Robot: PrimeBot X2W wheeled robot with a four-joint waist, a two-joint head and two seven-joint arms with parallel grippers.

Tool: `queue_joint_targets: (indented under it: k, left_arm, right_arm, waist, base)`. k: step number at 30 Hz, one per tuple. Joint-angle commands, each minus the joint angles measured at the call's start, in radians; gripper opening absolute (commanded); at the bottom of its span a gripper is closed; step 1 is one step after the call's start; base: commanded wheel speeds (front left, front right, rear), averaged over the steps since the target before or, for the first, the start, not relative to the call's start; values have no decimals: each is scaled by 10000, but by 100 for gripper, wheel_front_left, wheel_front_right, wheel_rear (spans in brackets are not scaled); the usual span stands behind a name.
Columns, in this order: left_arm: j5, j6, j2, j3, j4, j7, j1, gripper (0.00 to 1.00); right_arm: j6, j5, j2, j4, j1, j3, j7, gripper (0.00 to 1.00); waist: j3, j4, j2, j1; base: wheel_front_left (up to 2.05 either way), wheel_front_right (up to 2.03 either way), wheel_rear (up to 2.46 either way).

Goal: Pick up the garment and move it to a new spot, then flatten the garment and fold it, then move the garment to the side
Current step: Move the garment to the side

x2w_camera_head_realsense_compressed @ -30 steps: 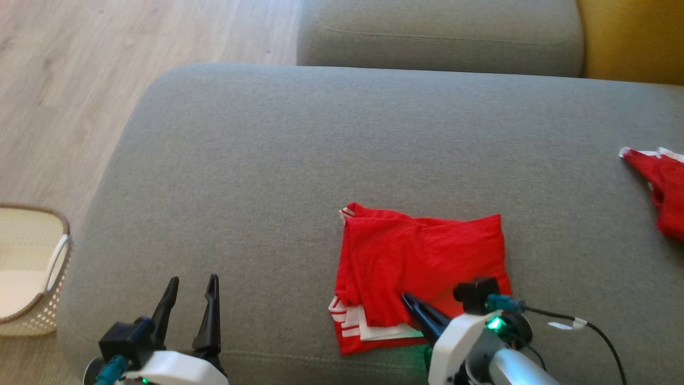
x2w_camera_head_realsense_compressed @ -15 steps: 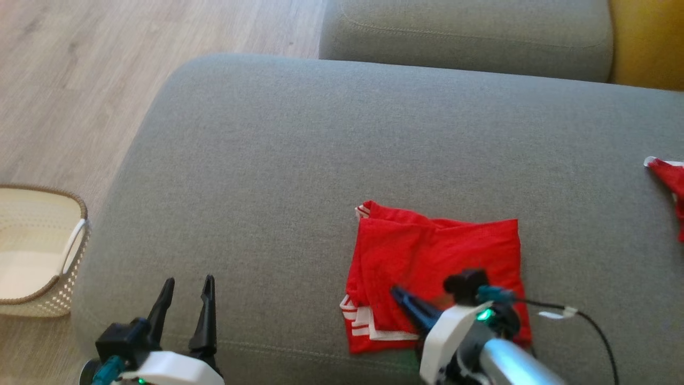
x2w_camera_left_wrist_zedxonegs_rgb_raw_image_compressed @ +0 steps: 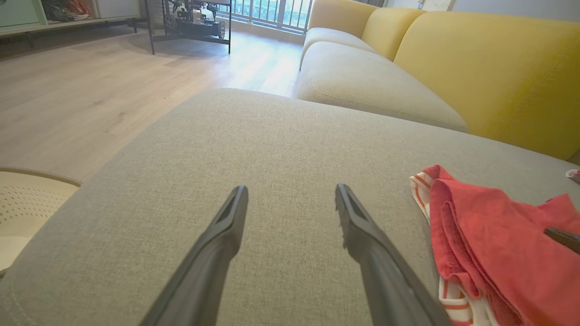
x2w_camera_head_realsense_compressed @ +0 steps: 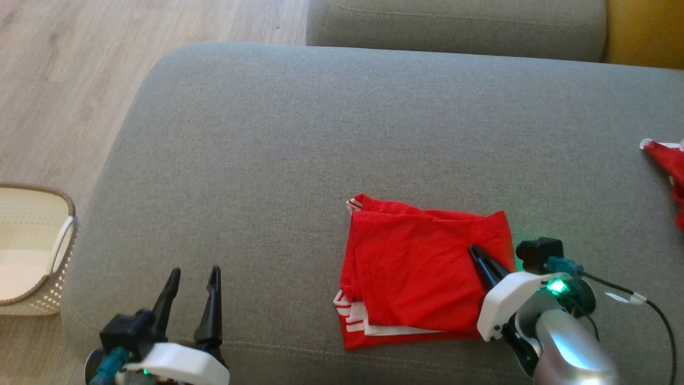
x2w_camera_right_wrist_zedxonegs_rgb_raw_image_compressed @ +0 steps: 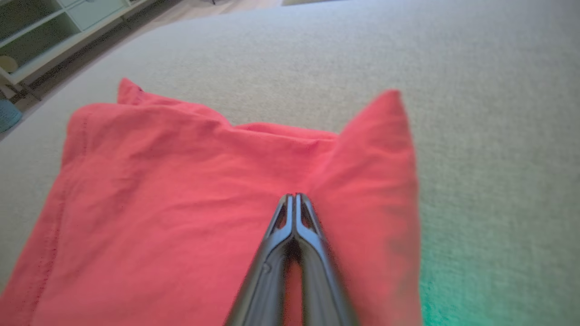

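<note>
Nearest to us, bottom left, the left tool (x2w_camera_head_realsense_compressed: 194, 271) hangs over bare grey sofa (x2w_camera_head_realsense_compressed: 267, 160), its two fingers spread wide and nothing between them. Over on the right, the right tool (x2w_camera_head_realsense_compressed: 474, 249) is closed tight, fingers pressed together into a single point, and that point sits down on the garment (x2w_camera_head_realsense_compressed: 417, 267) near its right edge. The cloth puckers around the tip in the wrist view, but whether any of it is actually pinched we cannot tell. The garment itself lies folded into a rough rectangle on the near half of the seat, right of centre, well apart from the left tool. It is red, with white stripes (x2w_camera_head_realsense_compressed: 350, 318) peeking out at the near left corner, and its far right corner stands up a little off the cushion. Off to the left, down on the wooden floor (x2w_camera_head_realsense_compressed: 64, 80), a pale basket (x2w_camera_head_realsense_compressed: 37, 305) sits just beside the sofa. At the far right edge a second red cloth (x2w_camera_head_realsense_compressed: 668, 166) lies on the seat. Beyond it all we see another grey cushion (x2w_camera_head_realsense_compressed: 454, 27) and a yellow backrest (x2w_camera_head_realsense_compressed: 641, 32).
</note>
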Motion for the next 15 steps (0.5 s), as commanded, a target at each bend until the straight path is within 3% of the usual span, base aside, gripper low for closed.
queue_joint_targets:
  k: [1,8,15]
  left_arm:
    - [-34,51,14,275,-273,-122,-577,100]
    - [67,49,14,516,-204,-122,-609,100]
    - [-59,108,14,601,-323,-122,-414,100]
  right_arm:
    - [-2,-7,94,45,-427,27,-130,0]
    - [-2,697,98,-366,-535,313,-133,0]
    - [-2,428,99,-1583,-206,87,-134,0]
  waist:
    - [50,34,0,-1]
    - [-136,-250,0,-1]
    - [-634,-1023,0,-1]
  base:
    - [0,0,0]
    - [0,0,0]
    - [0,0,0]
